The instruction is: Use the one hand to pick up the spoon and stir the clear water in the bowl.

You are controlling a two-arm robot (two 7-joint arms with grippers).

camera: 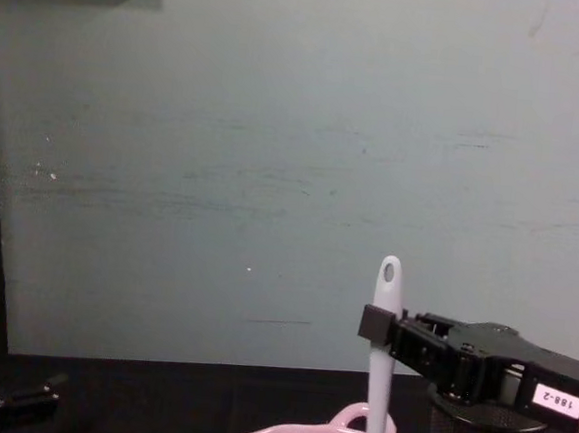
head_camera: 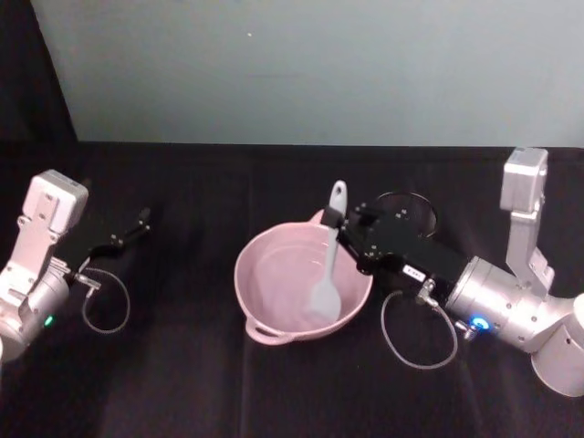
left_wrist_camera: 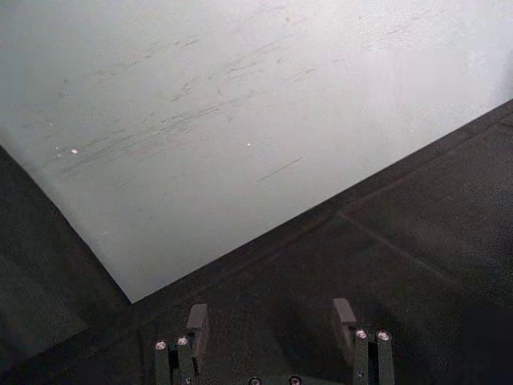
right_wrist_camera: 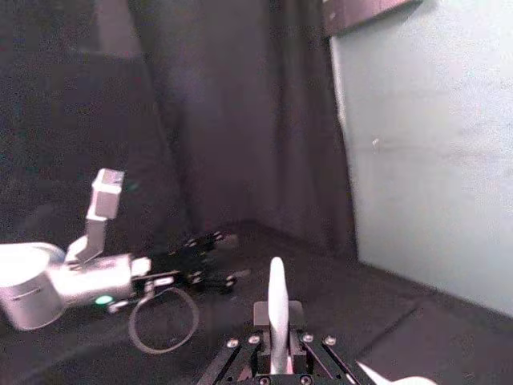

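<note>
Head view: the stirring step is judged to be in hand. The spoon (head_camera: pixel 326 274) is being held with its blade in the pink bowl (head_camera: pixel 245 266) by the right gripper (head_camera: pixel 339 224); small circles are being called for next.
Left wrist view: left gripper (left_wrist_camera: pixel 271 317) parked, fingers apart, empty.
Chest view: the handle is being clamped just under its hole.

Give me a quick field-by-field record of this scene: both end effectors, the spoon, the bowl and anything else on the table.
right end effector: shut on the spoon handle, above the bowl's far rim
spoon: close to upright, blade down inside the bowl
bowl: pink, mid-table, a loop handle on its near rim
left end effector: open, holding nothing, parked at the table's left
mesh cup: black, right of the bowl, behind the right end effector
table: black cloth
</note>
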